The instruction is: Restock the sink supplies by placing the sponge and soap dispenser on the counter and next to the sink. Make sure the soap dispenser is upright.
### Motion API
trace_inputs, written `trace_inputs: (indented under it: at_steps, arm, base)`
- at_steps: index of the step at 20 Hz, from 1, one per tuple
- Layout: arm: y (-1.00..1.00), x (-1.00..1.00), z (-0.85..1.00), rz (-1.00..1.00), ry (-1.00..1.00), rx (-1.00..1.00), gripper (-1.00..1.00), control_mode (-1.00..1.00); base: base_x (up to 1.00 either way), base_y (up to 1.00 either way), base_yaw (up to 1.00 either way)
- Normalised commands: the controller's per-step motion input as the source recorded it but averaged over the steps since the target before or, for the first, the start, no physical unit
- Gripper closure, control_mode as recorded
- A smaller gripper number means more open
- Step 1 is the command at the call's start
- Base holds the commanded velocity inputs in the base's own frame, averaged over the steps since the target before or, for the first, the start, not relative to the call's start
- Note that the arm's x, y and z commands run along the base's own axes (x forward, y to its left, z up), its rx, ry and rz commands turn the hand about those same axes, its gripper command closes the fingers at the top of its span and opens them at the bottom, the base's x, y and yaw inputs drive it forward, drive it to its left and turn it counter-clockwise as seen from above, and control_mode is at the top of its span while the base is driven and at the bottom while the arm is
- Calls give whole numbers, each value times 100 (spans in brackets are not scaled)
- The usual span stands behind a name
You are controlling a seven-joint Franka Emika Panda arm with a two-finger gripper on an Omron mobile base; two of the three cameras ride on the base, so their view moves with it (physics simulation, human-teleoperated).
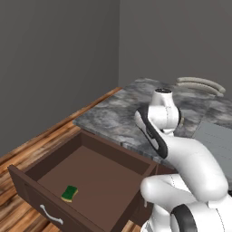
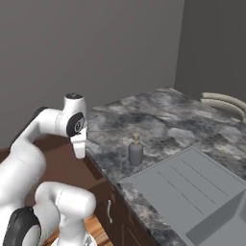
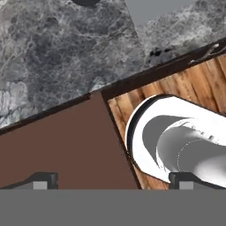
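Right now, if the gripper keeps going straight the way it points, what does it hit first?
Likely the brown wooden drawer's floor: the open gripper points down into it, beside the dark marbled counter. Depth unclear.

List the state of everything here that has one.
Drawer: open, pulled out.
Sponge: lying flat in the drawer, green face up.
Soap dispenser: upright on the counter, beside the sink.
Gripper: open, holding nothing.

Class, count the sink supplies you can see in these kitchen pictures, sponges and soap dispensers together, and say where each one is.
2. The sponge lies on the floor of the open drawer, near its front. The soap dispenser stands upright on the counter beside the sink.
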Motion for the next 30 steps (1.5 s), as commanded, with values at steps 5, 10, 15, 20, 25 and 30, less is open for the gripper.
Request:
trace_inputs:
  at_steps: [5,10,15,20,25,30]
  arm:
    - [100,-1,-81,9,24,-4,-100,-100]
    - [100,-6,-66,9,21,0,-100,-100]
    - [100,0,-55,9,23,0,-100,-100]
    - [86,0,-28,13,8,0,-100,-100]
    - [87,0,-20,12,0,0,-100,-100]
    - [66,0,-13,9,-17,0,-100,-100]
  base:
    - [0,0,0]
    - [0,0,0]
    - [0,0,0]
    - [0,0,0]
    - [0,0,0]
    - [0,0,0]
